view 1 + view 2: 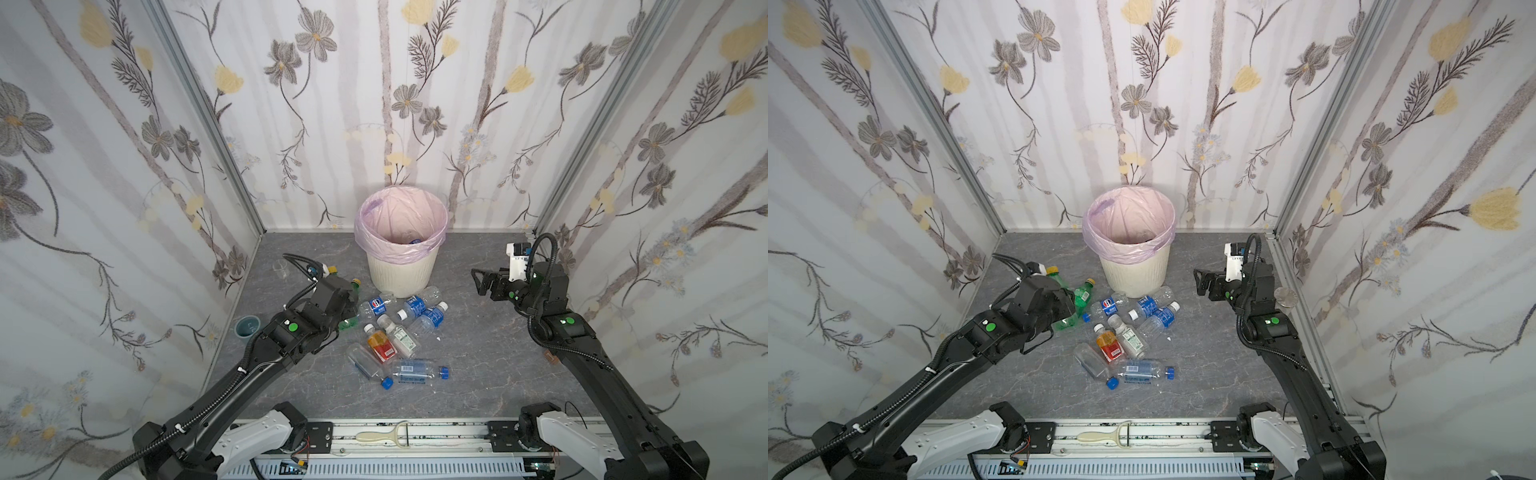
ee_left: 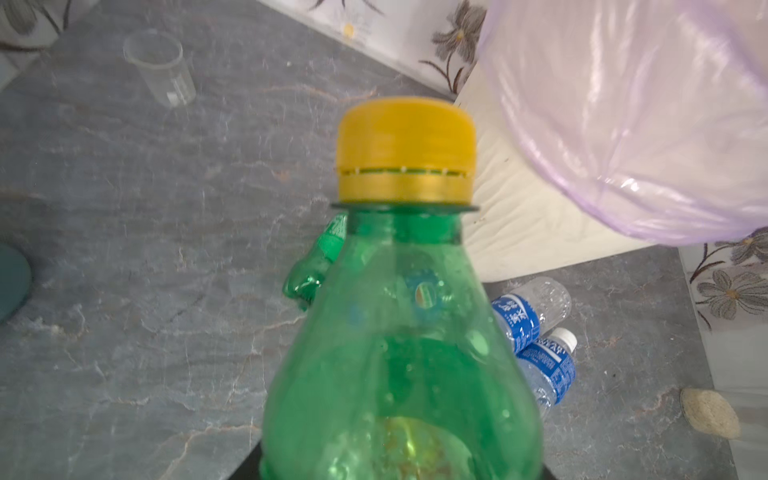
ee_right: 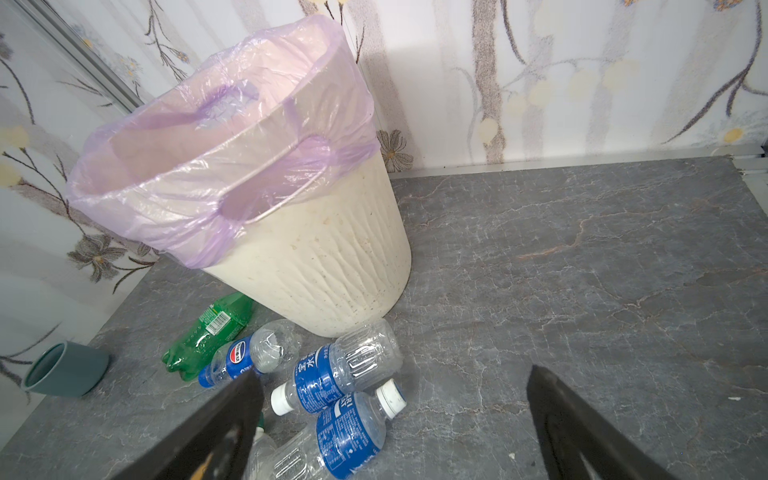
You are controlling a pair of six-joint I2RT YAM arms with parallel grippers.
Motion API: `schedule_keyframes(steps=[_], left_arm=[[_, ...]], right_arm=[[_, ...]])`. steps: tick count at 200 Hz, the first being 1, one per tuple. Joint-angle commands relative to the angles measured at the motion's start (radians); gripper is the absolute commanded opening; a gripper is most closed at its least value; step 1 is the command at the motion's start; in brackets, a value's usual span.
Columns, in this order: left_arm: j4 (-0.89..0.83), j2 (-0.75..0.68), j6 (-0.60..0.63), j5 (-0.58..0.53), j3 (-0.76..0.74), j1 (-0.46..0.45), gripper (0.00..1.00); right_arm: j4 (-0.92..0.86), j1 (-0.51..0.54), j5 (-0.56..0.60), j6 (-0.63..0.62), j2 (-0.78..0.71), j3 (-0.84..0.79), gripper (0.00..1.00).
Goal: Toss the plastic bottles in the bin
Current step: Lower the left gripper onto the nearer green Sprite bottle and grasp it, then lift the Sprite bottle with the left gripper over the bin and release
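My left gripper (image 2: 395, 469) is shut on the base of a green bottle (image 2: 399, 340), held above the floor with its yellow cap (image 1: 1052, 271) pointing away; the arm hides most of it in both top views. A second green bottle (image 1: 1082, 296) lies on the floor under it. The bin (image 1: 401, 266), cream with a pink bag, stands at the back wall with a bottle (image 1: 415, 240) inside. Several plastic bottles lie in front of it, among them an orange-red one (image 1: 380, 347) and blue-labelled ones (image 3: 332, 370). My right gripper (image 3: 395, 372) hangs open and empty to the right of the bin.
A clear plastic cup (image 1: 280, 268) and a grey cup (image 1: 248, 326) stand near the left wall. A round disc (image 1: 1285, 297) lies by the right wall. A peeler (image 1: 386, 434) rests on the front rail. Patterned walls close three sides.
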Motion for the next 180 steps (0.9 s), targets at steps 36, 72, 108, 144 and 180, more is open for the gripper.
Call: schedule_keyframes(steps=[36, 72, 108, 144, 180], left_arm=[[0.148, 0.045, 0.243, -0.005, 0.192, 0.08, 0.49], [0.256, 0.081, 0.344, 0.195, 0.283, 0.145, 0.52], [0.37, 0.123, 0.382, 0.345, 0.343, 0.178, 0.54], [0.49, 0.184, 0.399, 0.397, 0.416, 0.208, 0.53], [0.547, 0.51, 0.396, 0.533, 0.746, 0.226, 0.53]], right_arm=[[-0.036, 0.006, 0.061, 0.008, -0.017, -0.02, 0.98], [-0.048, 0.01, 0.077, 0.004, -0.032, -0.017, 0.98], [-0.064, 0.016, 0.08, -0.005, -0.04, -0.003, 0.98], [-0.08, 0.03, 0.092, -0.007, -0.055, 0.009, 0.97], [-0.091, 0.058, 0.113, 0.012, -0.073, 0.02, 0.97]])
